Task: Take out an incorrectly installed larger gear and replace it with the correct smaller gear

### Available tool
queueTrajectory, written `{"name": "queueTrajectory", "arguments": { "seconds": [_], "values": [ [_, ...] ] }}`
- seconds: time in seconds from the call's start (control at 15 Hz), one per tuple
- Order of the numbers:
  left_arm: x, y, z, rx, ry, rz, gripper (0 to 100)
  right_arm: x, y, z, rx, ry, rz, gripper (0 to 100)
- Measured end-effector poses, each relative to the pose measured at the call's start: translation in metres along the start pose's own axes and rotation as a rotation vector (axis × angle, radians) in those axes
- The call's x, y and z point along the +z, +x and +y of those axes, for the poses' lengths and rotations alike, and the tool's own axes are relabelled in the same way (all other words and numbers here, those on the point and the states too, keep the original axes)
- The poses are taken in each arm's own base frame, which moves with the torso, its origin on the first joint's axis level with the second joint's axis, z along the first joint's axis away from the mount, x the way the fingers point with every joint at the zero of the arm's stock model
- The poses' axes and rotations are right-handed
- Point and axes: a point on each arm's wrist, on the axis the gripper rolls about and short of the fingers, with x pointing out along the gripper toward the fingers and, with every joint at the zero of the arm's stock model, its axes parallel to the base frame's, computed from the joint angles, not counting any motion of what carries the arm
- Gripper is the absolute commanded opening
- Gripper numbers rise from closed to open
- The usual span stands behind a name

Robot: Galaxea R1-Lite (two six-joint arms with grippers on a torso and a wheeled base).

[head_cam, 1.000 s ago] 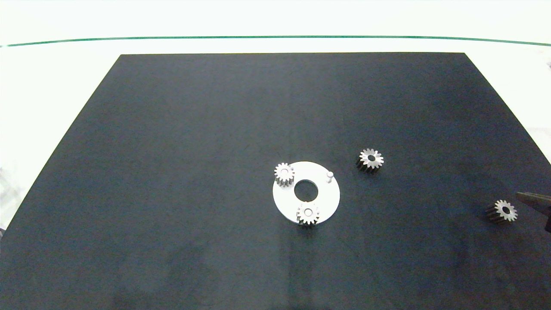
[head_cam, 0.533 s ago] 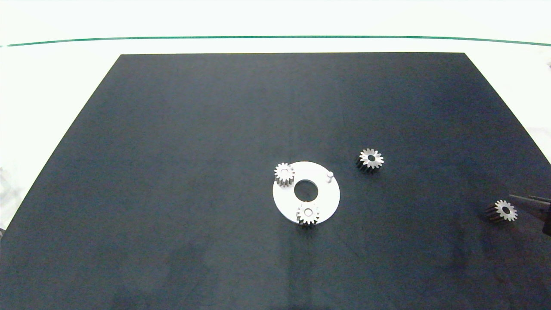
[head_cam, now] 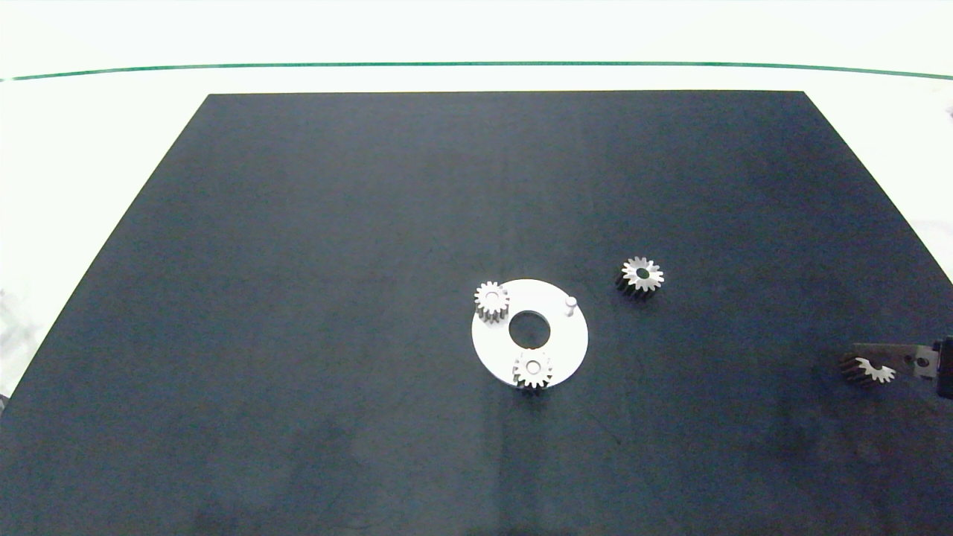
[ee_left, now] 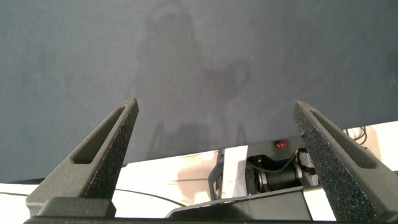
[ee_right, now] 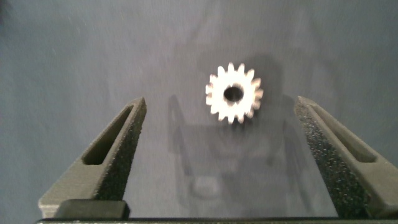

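**A:** Reaching for the smaller gear (ee_right: 234, 93) now?

**B:** Hovering over it with the right gripper (ee_right: 219, 99), jaws spread wide on either side, touching nothing. Lying flat near the right edge of the matte black mat (head_cam: 298, 223). Probably lining up a pinch across those short silver teeth.

**A:** And leaving the larger gear (head_cam: 642, 275) out?

**B:** Resting just beside the round white plate (head_cam: 491, 350), long pointed teeth well clear of the bare peg (head_cam: 570, 304), likely keeping that peg free. Idling the left gripper (ee_left: 214, 102), jaws apart, by the counter (head_cam: 476, 37) edge.

Smaller gear (ee_right: 234, 94) — between spread hand (ee_right: 221, 106)
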Motion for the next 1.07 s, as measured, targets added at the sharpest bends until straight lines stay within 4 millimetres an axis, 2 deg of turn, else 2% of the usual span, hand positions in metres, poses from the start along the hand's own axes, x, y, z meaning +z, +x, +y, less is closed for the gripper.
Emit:
{"name": "queueTrajectory", "arguments": {
  "seconds": [0.53, 1.07],
  "values": [
    [-0.002, 0.0, 0.0, 0.003, -0.001, 0.001, 100, -0.001, 0.017, -0.007, -0.069, -0.039, 0.043, 100],
    [-0.002, 0.0, 0.0, 0.002, -0.001, 0.001, 100, -0.005, 0.032, -0.007, -0.082, -0.05, 0.07, 100]
  ]
}}
